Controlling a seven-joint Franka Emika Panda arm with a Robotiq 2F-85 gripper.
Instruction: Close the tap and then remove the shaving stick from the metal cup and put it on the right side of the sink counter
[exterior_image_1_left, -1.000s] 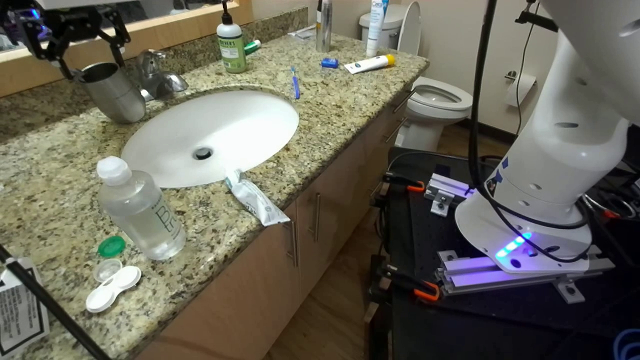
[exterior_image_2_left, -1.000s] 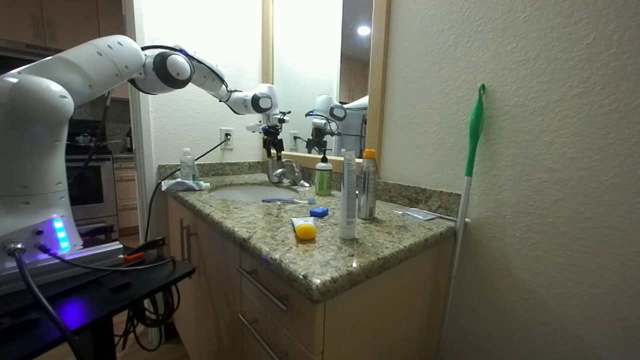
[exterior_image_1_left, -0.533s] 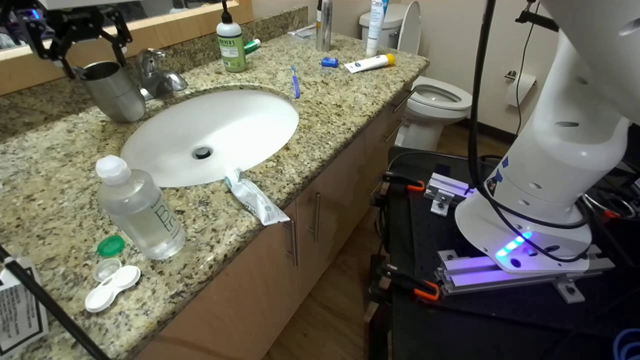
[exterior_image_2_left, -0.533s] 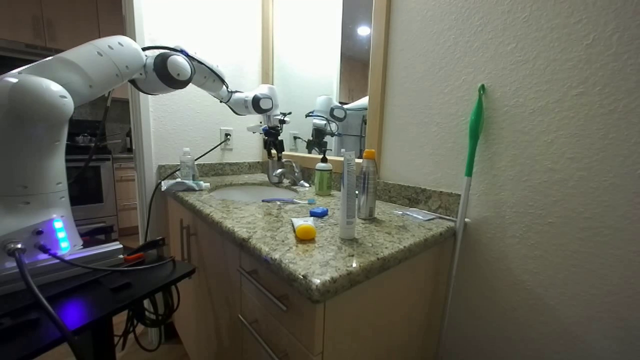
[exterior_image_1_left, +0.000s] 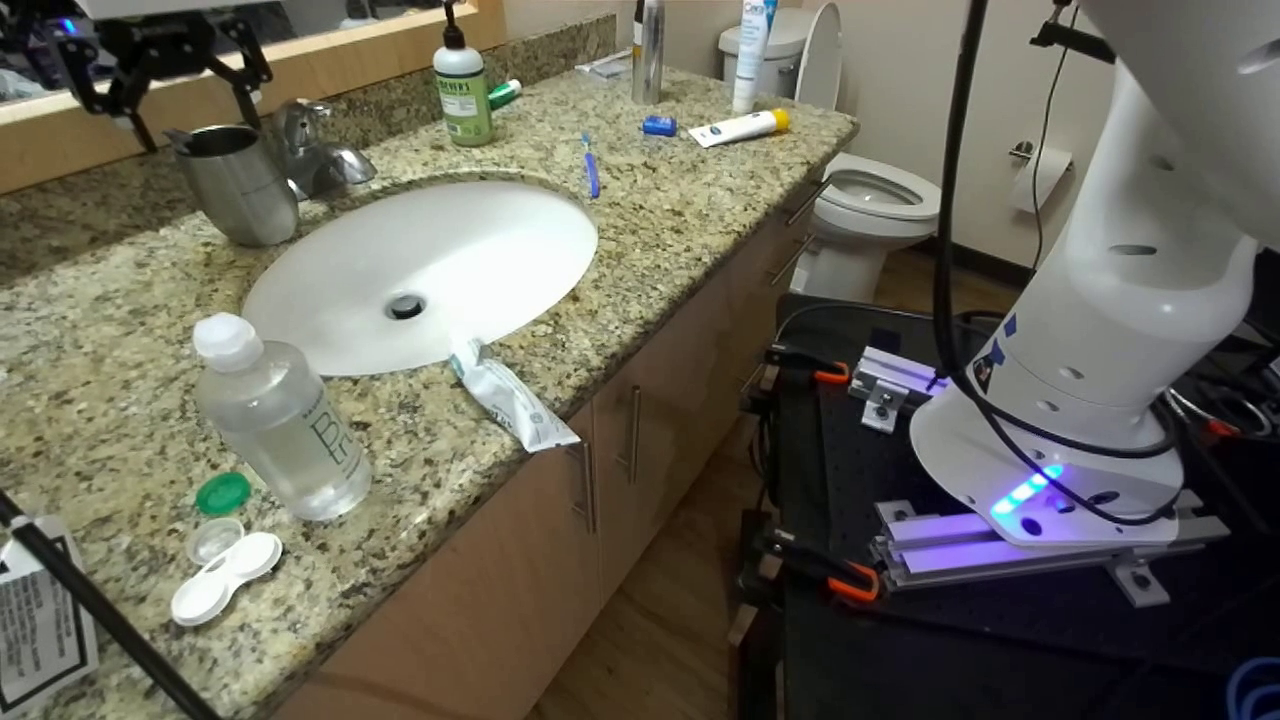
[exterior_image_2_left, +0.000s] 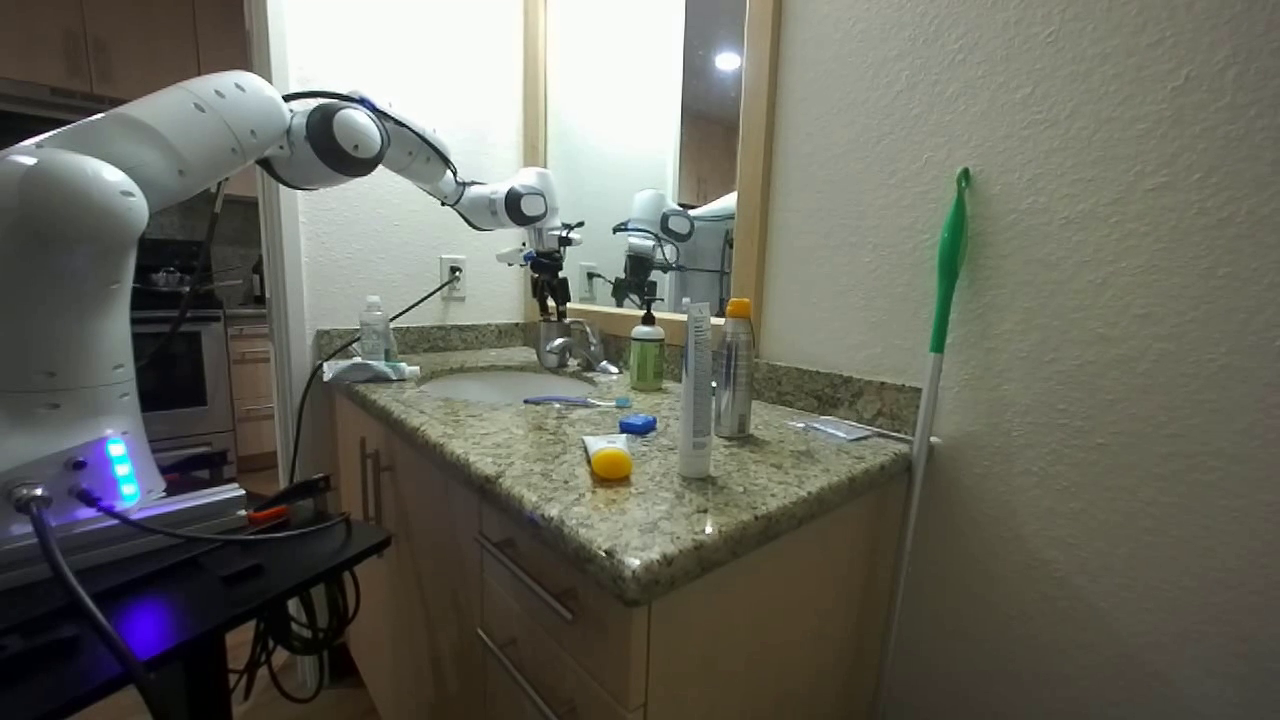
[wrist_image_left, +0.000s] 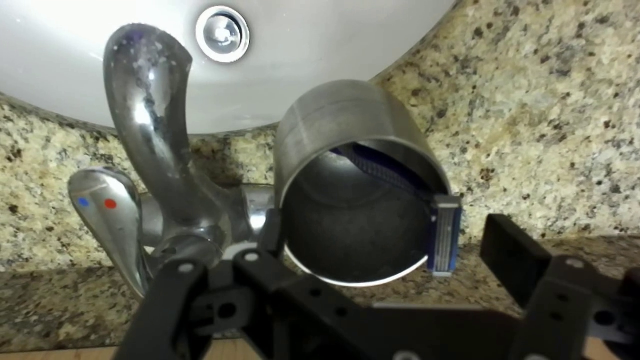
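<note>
While my black two-fingered claw (wrist_image_left: 386, 241) hung wide over one silvery cylindrical steel cup (wrist_image_left: 345, 110) beside one curvy chrome tap (wrist_image_left: 157, 145), I had just one slim blue-and-grey razor (wrist_image_left: 444, 230) in there, head up at the rim, long axis slanting down inside.

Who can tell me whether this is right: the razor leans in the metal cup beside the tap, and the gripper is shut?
One slip: the gripper is open, not shut; the wrist view shows its fingers spread apart. The razor does lean in the metal cup beside the tap.
</note>
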